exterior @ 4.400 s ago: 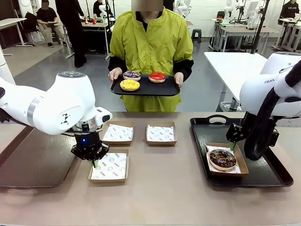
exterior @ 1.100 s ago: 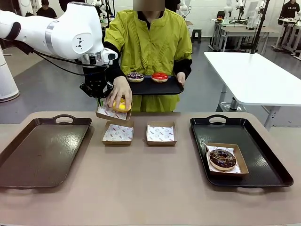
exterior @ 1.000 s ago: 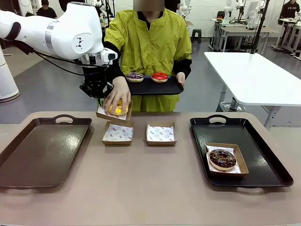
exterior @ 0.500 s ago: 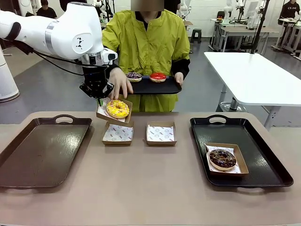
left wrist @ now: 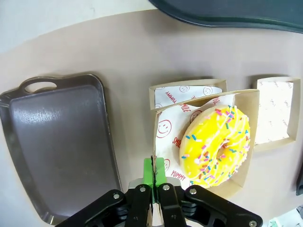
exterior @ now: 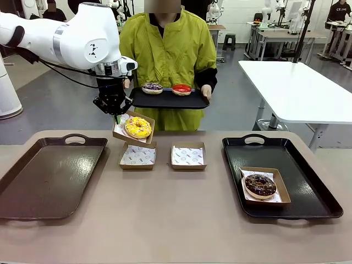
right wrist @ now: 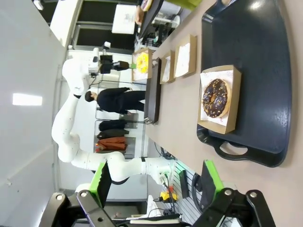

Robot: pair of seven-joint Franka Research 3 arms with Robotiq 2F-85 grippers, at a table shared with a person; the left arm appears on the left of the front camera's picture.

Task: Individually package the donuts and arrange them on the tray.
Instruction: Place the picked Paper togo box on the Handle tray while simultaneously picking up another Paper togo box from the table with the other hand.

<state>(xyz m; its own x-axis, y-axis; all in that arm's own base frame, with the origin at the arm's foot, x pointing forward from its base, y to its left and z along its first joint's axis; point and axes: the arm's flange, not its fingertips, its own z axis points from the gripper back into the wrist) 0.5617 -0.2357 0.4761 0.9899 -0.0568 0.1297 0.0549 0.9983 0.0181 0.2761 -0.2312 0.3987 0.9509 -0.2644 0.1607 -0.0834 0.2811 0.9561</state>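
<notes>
My left gripper (exterior: 116, 114) (left wrist: 155, 171) is shut on the left edge of a paper-lined cardboard box (exterior: 133, 127) (left wrist: 239, 177), held in the air above the table's far side. A yellow sprinkled donut (exterior: 137, 127) (left wrist: 217, 146) lies in that box. The person holds a small black tray (exterior: 168, 99) with a purple sprinkled donut (exterior: 152, 87) and a red donut (exterior: 181, 88). A chocolate donut (exterior: 260, 185) (right wrist: 215, 97) sits boxed on the right black tray (exterior: 286, 179) (right wrist: 265, 75). My right gripper (right wrist: 154, 182) is open, high above the table.
Two paper-lined boxes (exterior: 137, 155) (exterior: 187, 155) stand at the table's middle back, under and beside the lifted box. A dark tray (exterior: 49, 176) (left wrist: 61, 142) lies at the left. A white table (exterior: 291, 80) stands behind on the right.
The person's hand set the yellow donut into the lifted box and drew back to the small tray. My left gripper has lifted the box from the table.
</notes>
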